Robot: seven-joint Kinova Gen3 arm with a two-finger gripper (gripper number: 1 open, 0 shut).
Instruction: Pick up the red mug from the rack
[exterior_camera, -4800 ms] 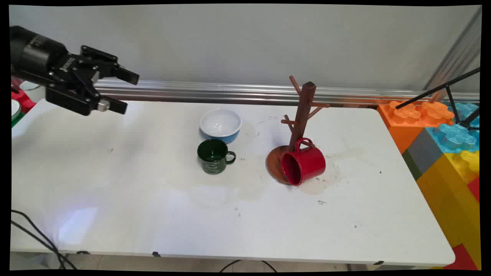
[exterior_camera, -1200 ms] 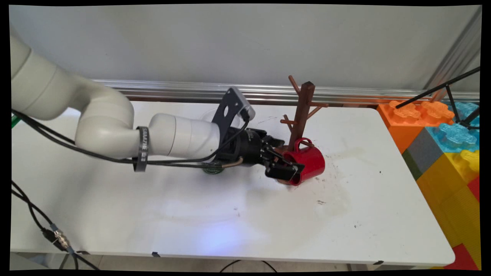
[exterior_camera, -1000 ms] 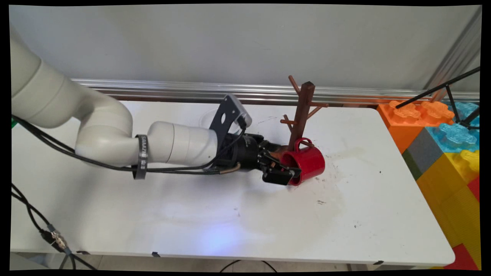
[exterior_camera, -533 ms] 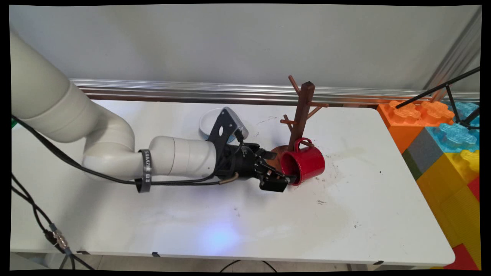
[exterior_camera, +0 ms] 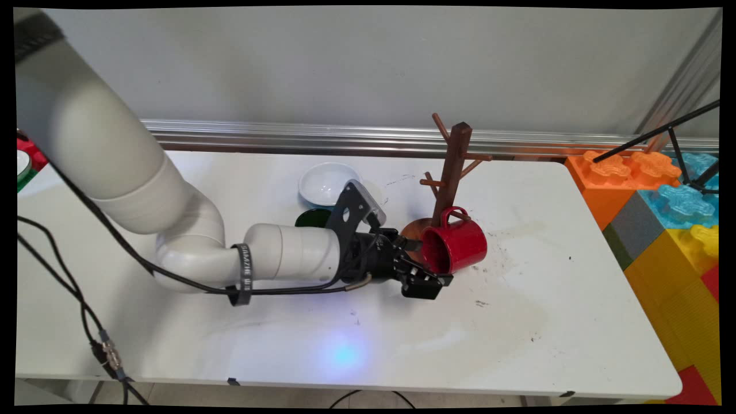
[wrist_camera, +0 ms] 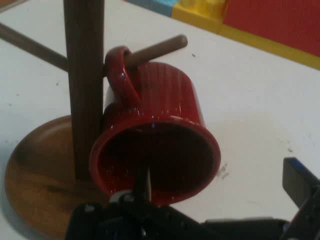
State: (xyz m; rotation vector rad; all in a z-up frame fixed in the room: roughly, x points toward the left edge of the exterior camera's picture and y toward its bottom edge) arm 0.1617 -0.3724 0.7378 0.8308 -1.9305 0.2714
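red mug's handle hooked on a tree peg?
Yes. In the hand view the red mug hangs with its handle looped over a low peg of the wooden mug tree, mouth facing the end effector.

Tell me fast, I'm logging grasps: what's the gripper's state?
Gripper: open, holding nothing, right at the mouth of the red mug.

The arm is hiding most of the green mug (exterior_camera: 313, 217), so only its rim is showing. In the hand view, the picture's top edge is cutting off the wooden mug tree (wrist_camera: 84, 90), and the bottom edge is cutting off the claw (wrist_camera: 215, 220).
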